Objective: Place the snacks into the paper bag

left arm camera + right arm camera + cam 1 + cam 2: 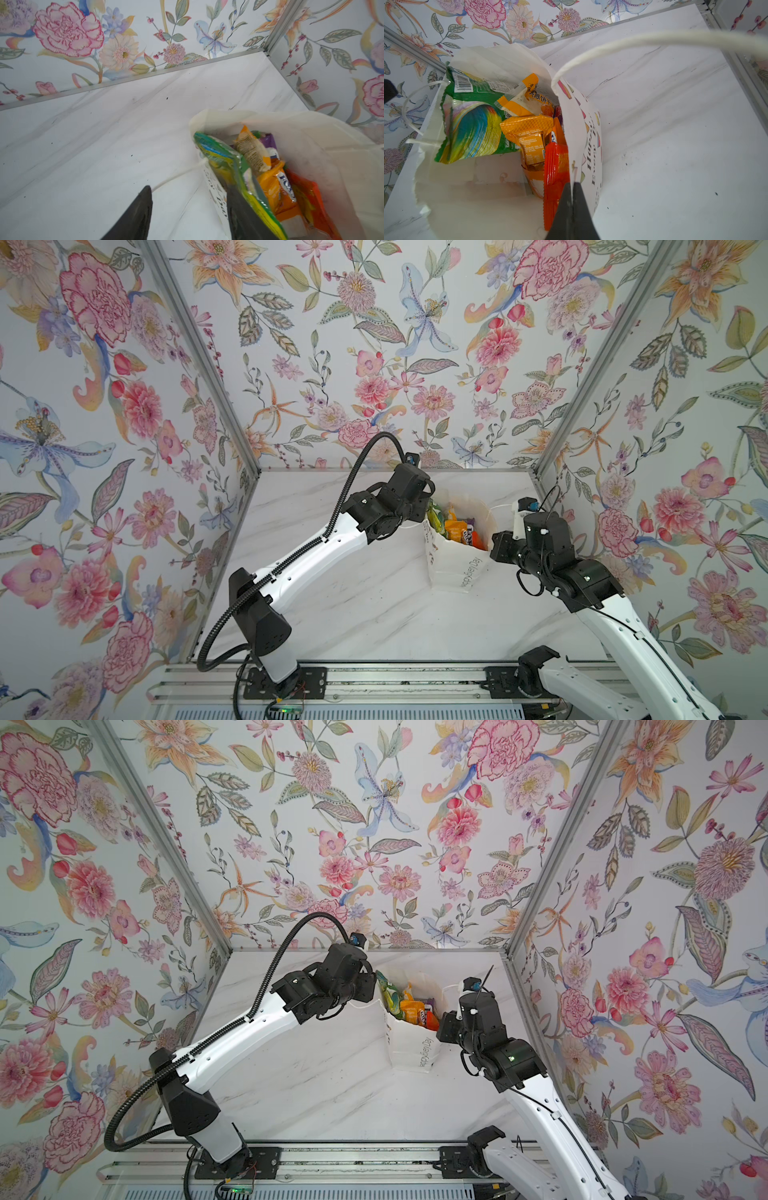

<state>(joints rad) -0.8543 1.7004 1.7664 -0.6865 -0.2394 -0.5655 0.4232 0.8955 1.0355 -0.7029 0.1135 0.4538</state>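
Begin at the marble tabletop [353, 614] by the arm bases: no loose packet in sight on it in both top views, some of it hidden under the arms.

Next, the right gripper [572, 191]: pressed together on the paper bag [591, 145], pinching the wall on its own side and holding the mouth open, with the white cord handle [633, 41] arching above. Bag standing toward the back of the table, right of centre, between the two wrists.

Inside, packed close:
- red-orange packet [554, 166] against the pinched wall
- orange FOX'S packet [274, 193]
- orange biscuit sachet [519, 99]
- purple packet [268, 141], deeper in
- large green packet [473, 128] leaning on the opposite wall, top edge near the rim

Beyond, the left gripper [188, 189]: spread, gripping nothing, apparently just short of that wall, both fingers outside the bag.

Judged nearly complete: every visible snack bagged. Probably left: settle the green packet, release the wall, withdraw.
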